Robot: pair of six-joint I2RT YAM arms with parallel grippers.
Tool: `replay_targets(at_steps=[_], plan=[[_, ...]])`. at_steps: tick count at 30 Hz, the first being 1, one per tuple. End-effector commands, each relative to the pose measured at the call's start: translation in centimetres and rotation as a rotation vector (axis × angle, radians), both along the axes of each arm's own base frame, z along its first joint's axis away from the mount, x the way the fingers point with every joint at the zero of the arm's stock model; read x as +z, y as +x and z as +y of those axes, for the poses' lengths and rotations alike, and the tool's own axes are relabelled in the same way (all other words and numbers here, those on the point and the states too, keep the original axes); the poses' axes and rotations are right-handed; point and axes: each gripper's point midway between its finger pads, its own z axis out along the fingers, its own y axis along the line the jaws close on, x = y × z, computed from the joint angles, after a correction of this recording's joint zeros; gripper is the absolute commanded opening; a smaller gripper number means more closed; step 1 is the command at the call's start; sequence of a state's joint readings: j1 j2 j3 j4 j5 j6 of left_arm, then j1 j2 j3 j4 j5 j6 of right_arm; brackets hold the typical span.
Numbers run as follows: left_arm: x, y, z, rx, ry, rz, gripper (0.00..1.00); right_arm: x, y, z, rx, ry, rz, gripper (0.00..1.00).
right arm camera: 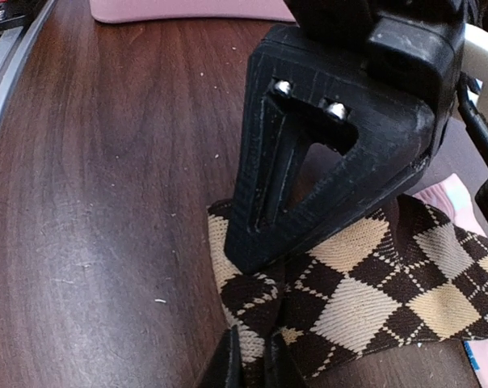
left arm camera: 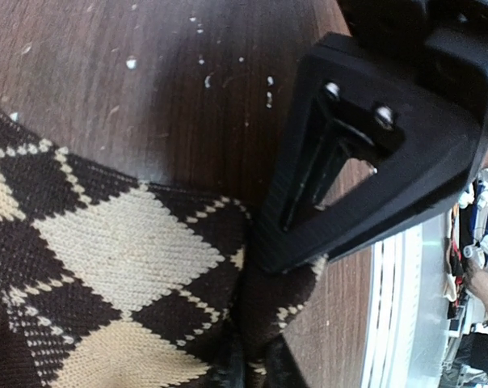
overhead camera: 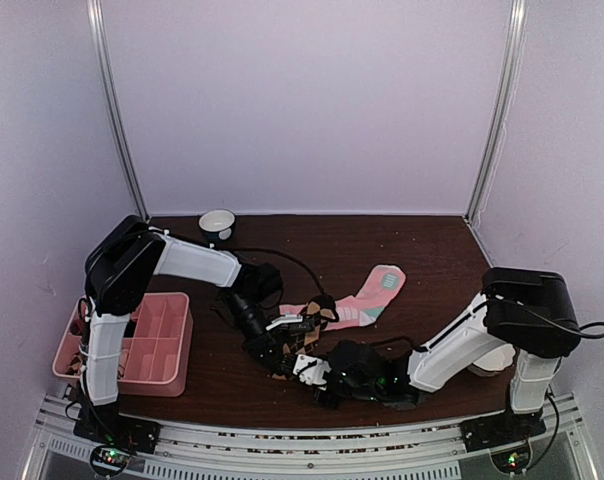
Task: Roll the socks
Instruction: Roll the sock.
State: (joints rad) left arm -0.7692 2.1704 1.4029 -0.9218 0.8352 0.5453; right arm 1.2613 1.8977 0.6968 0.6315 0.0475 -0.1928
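The argyle sock [right arm camera: 373,299] is pinched by the closed left end effector [left arm camera: 256,361] and right end effector [right arm camera: 256,360]. A tight, even roll is advised.

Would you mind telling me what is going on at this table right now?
Both arms are working on the brown-and-tan argyle knit sock: the left gripper and the right gripper are each pinched shut on its fabric. The long pink sock with mint-green trim lies behind them on the dark wooden table.
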Motion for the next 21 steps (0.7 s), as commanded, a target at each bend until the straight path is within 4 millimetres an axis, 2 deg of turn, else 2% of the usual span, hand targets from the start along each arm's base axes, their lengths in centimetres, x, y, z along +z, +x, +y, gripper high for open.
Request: replay_targets(at_steps=[1, 8, 15, 21], plan=[[-1.1, 0.8, 1.3, -0.021, 0.063, -0.068, 0.16, 0.1, -0.2, -0.1, -0.002, 0.015, 0.059, 0.05], [0.3, 2.9, 1.3, 0.005, 0.030, -0.271, 0.35, -0.6, -1.3, -1.1, -0.007, 0.000, 0.193, 0.00], [3.9, 3.4, 1.8, 0.015, -0.123, -0.500, 0.39, -3.6, -1.0, -2.8, -0.111, -0.083, 0.460, 0.00], [5.4, 2.4, 2.0, -0.007, -0.207, -0.530, 0.40, -3.7, -1.1, -2.5, -0.124, -0.072, 0.569, 0.00]])
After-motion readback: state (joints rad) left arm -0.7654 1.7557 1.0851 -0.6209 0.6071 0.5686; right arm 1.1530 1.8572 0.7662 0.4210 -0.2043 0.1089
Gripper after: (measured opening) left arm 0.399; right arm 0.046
